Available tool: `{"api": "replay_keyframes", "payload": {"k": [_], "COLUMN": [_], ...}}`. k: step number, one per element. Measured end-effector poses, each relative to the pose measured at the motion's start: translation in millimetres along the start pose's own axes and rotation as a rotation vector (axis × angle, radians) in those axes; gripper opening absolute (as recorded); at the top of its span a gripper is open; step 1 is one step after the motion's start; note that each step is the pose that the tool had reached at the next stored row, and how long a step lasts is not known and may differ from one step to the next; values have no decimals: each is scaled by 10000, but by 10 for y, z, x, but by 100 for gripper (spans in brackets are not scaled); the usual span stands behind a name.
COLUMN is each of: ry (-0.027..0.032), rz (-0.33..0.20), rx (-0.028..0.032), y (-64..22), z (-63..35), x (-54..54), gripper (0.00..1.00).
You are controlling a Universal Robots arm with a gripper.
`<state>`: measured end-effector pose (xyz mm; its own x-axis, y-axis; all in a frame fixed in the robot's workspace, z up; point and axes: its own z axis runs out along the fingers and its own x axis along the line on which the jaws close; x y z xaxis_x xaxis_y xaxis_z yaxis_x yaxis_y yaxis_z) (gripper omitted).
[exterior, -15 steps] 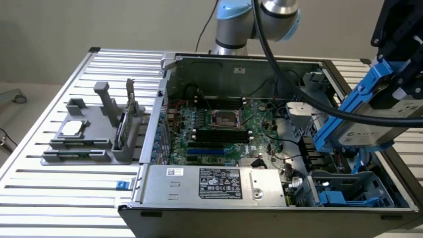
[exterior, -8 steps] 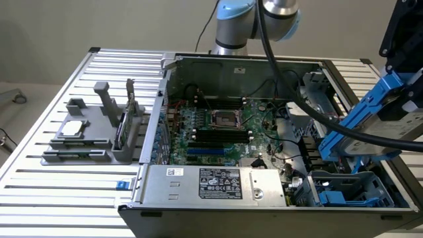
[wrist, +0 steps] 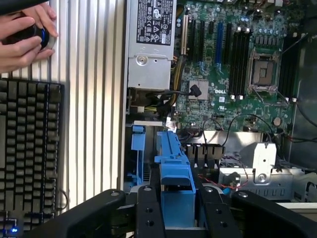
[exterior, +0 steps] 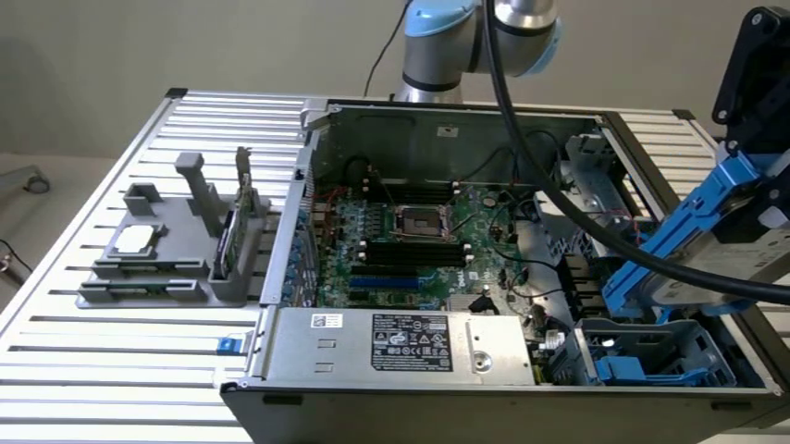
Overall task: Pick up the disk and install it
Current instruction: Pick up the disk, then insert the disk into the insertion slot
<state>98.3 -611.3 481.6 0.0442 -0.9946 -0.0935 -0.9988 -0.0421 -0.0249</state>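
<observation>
The flat silver-grey disk, framed by a bright blue plastic carrier, is clamped between the fingers of the black gripper (jaws pressed against the carrier's sides). It is held tilted above the open grey metal computer case on the slatted metal desk, over the blue drive bay at the exterior view's right.

Open computer case on slatted table; motherboard, power supply inside; grey fixture beside case; keyboard on table.

Plain beige wall; slatted metal table; pale floor.
</observation>
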Motion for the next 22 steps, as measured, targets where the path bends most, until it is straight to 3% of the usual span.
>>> {"api": "replay_keyframes", "payload": {"k": [3, 7, 22], "ry": [70, 109, 114], "rz": [-4, -3, 8], "rx": [21, 28, 24], "y": [-14, -53, -58], "z": [21, 70, 89], "x": [14, 32, 34], "gripper": [33, 33, 33]}}
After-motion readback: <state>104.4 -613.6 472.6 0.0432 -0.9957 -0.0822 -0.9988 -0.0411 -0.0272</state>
